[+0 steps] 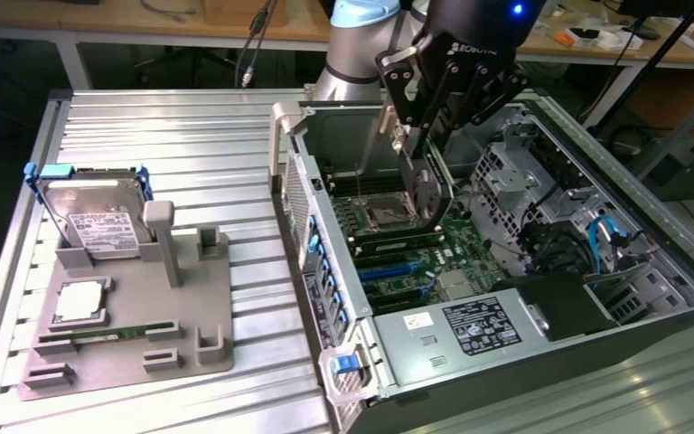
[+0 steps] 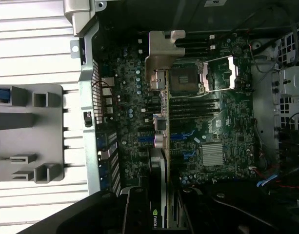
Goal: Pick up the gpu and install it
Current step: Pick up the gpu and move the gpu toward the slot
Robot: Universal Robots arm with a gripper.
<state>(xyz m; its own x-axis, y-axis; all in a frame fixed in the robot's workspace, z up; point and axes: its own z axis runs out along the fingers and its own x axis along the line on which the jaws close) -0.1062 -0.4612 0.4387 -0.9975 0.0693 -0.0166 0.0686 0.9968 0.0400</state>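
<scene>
My gripper (image 1: 426, 145) hangs over the open computer case (image 1: 303, 194) and is shut on the gpu (image 1: 425, 185), which it holds edge-on and upright above the motherboard (image 1: 401, 267). In the wrist view the gpu (image 2: 162, 146) appears as a thin green edge running between my gripper's (image 2: 161, 204) black fingers (image 2: 134, 209). Its silver end bracket (image 2: 161, 53) points toward the case's rear wall. The card hovers over the CPU socket (image 2: 188, 78) and the slots beside it, apart from the board.
On the exterior view's left a grey holder (image 1: 191, 312) carries a hard drive (image 1: 100, 221) with a blue frame, a CPU (image 1: 79, 301) and a RAM stick (image 1: 100, 334). Drive cages (image 1: 528, 172), cables (image 1: 606, 240) and the power supply (image 1: 480, 325) crowd the case.
</scene>
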